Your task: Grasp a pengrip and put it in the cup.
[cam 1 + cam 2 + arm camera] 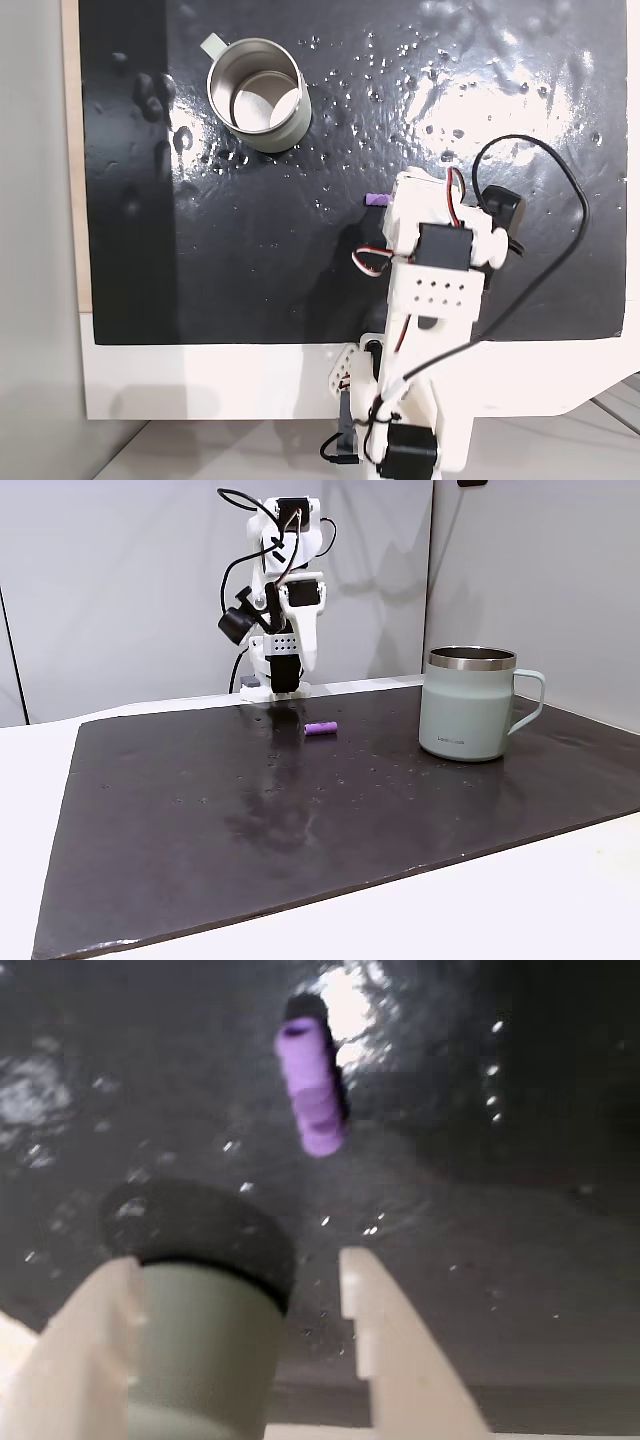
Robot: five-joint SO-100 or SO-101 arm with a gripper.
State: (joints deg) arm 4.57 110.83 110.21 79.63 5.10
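The purple pengrip [376, 200] lies on the black mat, just left of my white arm [430, 270] in a fixed view. From the front it is a stubby tube [320, 728] lying a little ahead of my gripper [285, 687], which points down near the arm's base. In the wrist view the pengrip [310, 1085] lies beyond my gripper [238, 1260]. Its white fingers [390, 1350] stand apart and open. The pale grey-green cup with a dark shadow at its base shows between them. The cup [258, 95] stands upright, far from the gripper [468, 702].
The black mat [200, 260] is glossy and wrinkled, with bright glare at its far right. It lies on a white table [500, 910]. A black cable [560, 250] loops right of the arm. Bare mat stretches between pengrip and cup.
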